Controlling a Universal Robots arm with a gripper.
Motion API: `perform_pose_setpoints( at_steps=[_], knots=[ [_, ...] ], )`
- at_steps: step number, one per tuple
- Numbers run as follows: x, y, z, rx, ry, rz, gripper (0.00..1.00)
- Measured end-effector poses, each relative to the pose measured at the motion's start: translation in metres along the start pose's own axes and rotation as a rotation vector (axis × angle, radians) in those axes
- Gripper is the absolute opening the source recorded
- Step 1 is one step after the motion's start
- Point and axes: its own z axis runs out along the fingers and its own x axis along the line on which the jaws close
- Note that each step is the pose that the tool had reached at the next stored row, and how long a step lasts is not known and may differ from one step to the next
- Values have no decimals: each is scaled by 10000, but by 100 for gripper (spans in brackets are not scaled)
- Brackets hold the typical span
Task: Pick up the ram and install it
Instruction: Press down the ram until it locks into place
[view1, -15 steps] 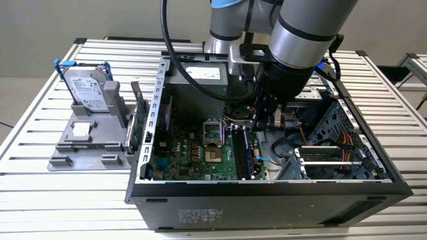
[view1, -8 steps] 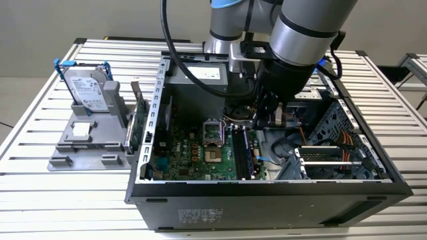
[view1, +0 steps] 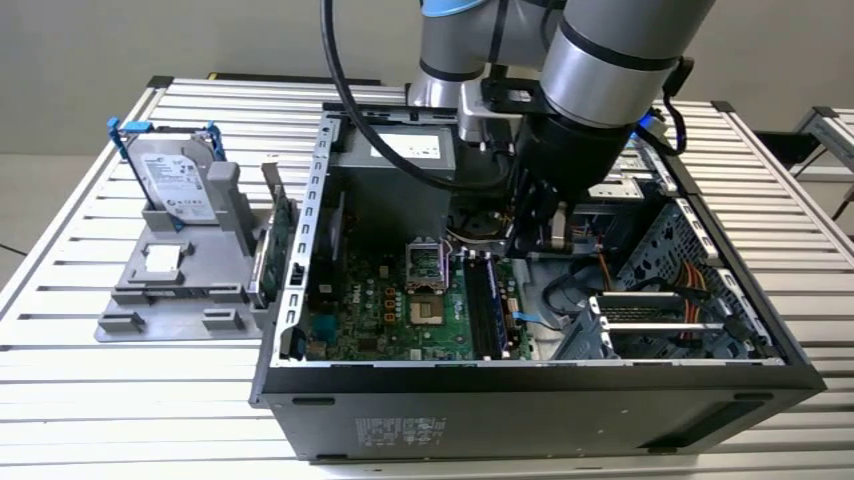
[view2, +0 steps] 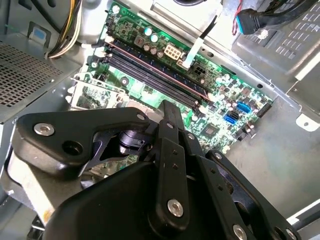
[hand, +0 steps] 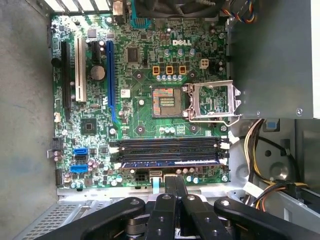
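Open pc case on slatted metal table, gripper pinched shut w/ nothing held, above ram sitting in slot, grey wall behind.

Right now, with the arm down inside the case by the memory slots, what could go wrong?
1. The gripper hangs near the ram, which appears to sit in its slot; a sideways move could knock the stick.
2. The open CPU socket lies bare beside the slots.
3. Loose cables near the slots' end could snag the arm.
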Motion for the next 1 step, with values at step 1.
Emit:
perform_pose_setpoints(
  at_steps=[1],
  knots=[
    [0, 0, 0, 0, 0, 0, 0]
  ],
)
